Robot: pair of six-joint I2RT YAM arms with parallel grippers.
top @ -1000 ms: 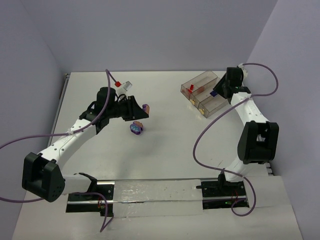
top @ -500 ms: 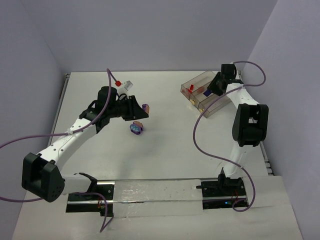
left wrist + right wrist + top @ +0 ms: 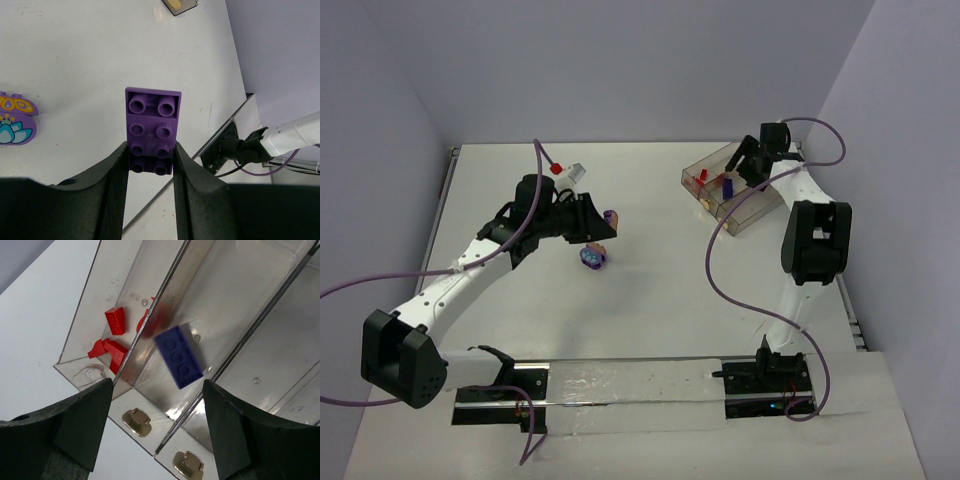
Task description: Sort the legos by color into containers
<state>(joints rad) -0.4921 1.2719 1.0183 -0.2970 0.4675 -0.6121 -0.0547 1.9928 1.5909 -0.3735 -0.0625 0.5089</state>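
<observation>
The right gripper hangs over the tray of 3 compartments, its fingers spread wide and holding nothing. Below them a dark blue brick shows in the tray's middle compartment, touched by neither finger; I cannot tell whether it lies flat on the floor. The red bricks sit in the end compartment beside it, close to that compartment's corner.

Well apart from the tray, out toward the left arm's side, the left gripper is clamped on a purple studded plate, gripping its near end so that most of the plate juts past the fingertips. A decorated purple piece lies on the white table near that gripper, equally far from the tray.
</observation>
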